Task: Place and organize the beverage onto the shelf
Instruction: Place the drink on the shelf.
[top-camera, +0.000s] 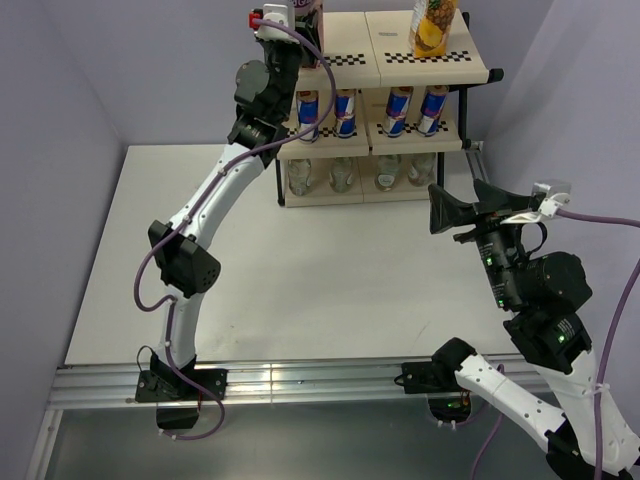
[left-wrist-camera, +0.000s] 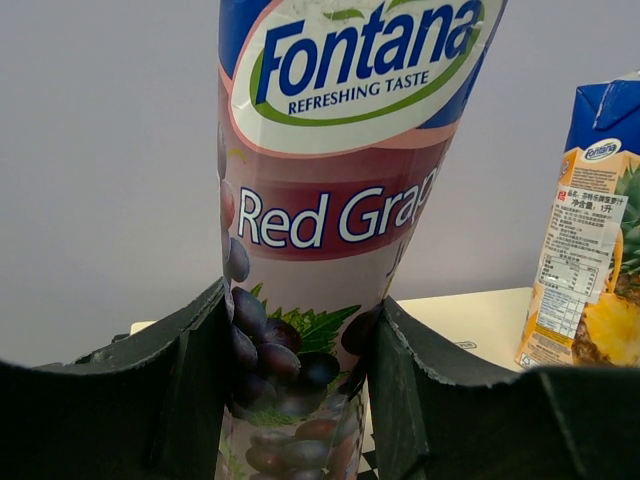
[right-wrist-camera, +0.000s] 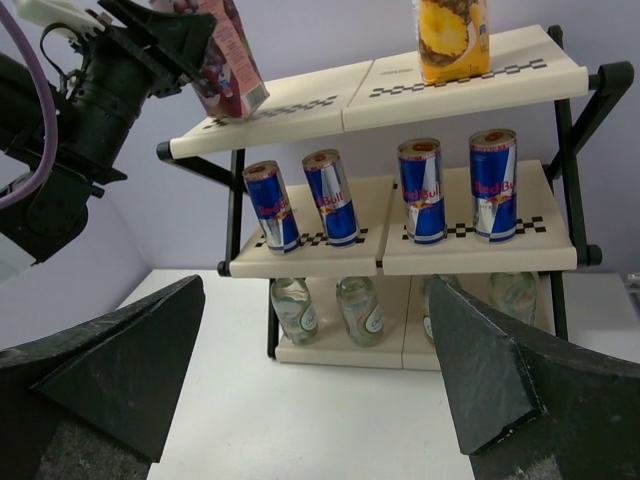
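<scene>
Left gripper (left-wrist-camera: 300, 335) is up at the top tier of the shelf (right-wrist-camera: 310, 95), and its jaws are pinching the purple carton (right-wrist-camera: 232, 72) low on the body, one jaw on either side of the grape picture. The carton is over the left board and not standing straight. Its long axis leans: in the right wrist view the top end tips left, away from the yellow carton (right-wrist-camera: 452, 40), with the base down toward the board. The lower corner sits right at the board, but I can't tell whether it touches. The yellow carton stands upright on the right board, well apart. On the middle tier, four cans (right-wrist-camera: 422, 190) stand upright in a row. On the bottom tier the bottles (right-wrist-camera: 360, 310) are upright, some partly hidden behind my right jaw. Right gripper (right-wrist-camera: 315, 290) has its jaws spread wide and holds nothing. It hangs over the bench (top-camera: 300, 290), facing the shelf front.
</scene>
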